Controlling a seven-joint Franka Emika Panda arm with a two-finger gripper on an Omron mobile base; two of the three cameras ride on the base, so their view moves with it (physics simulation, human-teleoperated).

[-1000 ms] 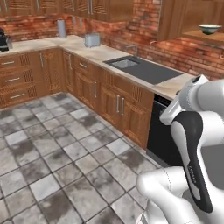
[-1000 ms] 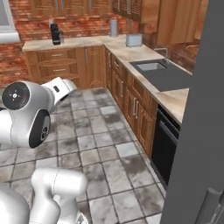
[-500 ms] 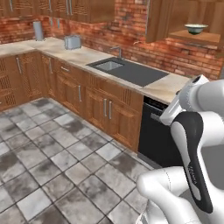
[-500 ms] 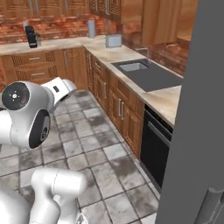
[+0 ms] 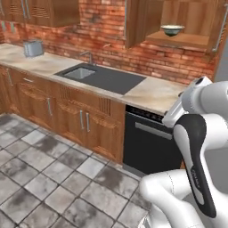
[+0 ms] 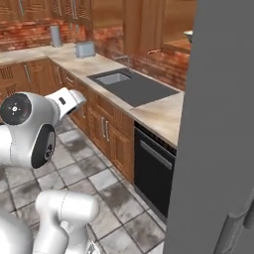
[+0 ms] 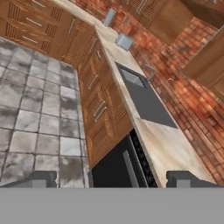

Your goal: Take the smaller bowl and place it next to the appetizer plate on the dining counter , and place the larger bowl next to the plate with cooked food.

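Note:
A small pale bowl with a greenish tint, the smaller bowl (image 5: pixel 172 30), sits on an open wooden shelf (image 5: pixel 182 41) high on the brick wall, above the right end of the kitchen counter. My gripper (image 7: pixel 111 179) is open, its two dark fingertips (image 7: pixel 40 178) wide apart with nothing between them. In the hand view it looks down along the counter run, far from the bowl. The larger bowl, the appetizer plate, the plate with cooked food and the dining counter are out of view.
A beige kitchen counter (image 5: pixel 153 91) carries a dark sink (image 5: pixel 95 76) and a toaster (image 5: pixel 33 47). A black dishwasher (image 5: pixel 151 142) stands under it, close ahead. A tall grey fridge side (image 6: pixel 218 124) blocks the right. Tiled floor (image 5: pixel 40 178) lies to the left.
The whole picture has shifted: the base has driven and turned, so the counter, sink and dishwasher are nearer and the shelf with the bowl is more central. The gripper stays open.

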